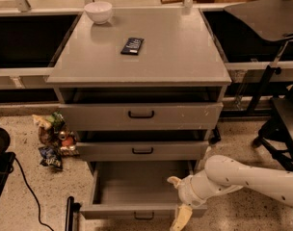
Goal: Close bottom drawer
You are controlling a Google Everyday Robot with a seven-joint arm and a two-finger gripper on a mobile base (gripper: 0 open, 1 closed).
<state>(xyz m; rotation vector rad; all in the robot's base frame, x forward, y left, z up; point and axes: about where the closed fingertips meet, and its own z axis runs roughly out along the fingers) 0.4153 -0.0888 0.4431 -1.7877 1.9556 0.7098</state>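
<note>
The bottom drawer [118, 210] is pulled far out of the grey cabinet [137, 57]. It is a plain grey box, empty inside, with a low front and a small black handle [144, 216]. My gripper [178, 199], cream-coloured on a white arm [243, 177], is at the right end of the drawer's front. It is open: one finger [174, 181] reaches over the drawer's inside, the other finger [181, 219] hangs in front of the drawer front. The two drawers above also stand slightly out.
A white bowl [98, 11] and a black packet [132, 45] lie on the cabinet top. Snack bags [52, 138] lie on the floor at the left. A black chair [284, 114] stands at the right, and a black cable [26, 186] and post [69, 213] at the lower left.
</note>
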